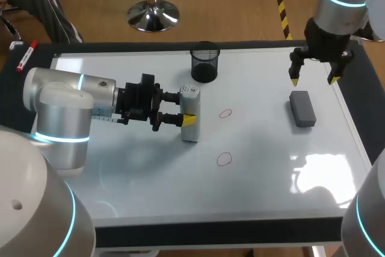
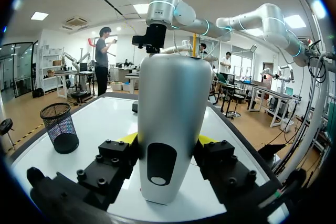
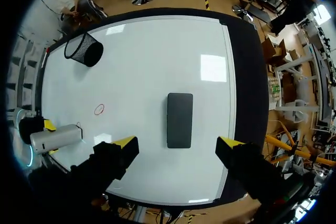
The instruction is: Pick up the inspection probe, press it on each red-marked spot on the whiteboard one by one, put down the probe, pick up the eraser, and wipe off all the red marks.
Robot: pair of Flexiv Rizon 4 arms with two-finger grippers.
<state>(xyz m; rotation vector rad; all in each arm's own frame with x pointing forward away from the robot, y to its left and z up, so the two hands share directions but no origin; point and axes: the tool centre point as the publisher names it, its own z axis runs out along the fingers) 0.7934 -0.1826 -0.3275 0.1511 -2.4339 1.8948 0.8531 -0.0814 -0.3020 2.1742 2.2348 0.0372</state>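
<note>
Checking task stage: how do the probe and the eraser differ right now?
The probe is pale silver-white and tall; the eraser is a dark grey, flat block. The probe is clamped between the fingers of the left gripper; the eraser lies free, the open right gripper apart from it. Both are within the edges of the whiteboard.

Bright, even overhead light: broad white glare patches on the glossy whiteboard point(image 1: 271, 197) toward its right edge, soft diffuse shadow under the left arm point(image 1: 66, 106), pale sheen along the probe point(image 2: 170, 124).
</note>
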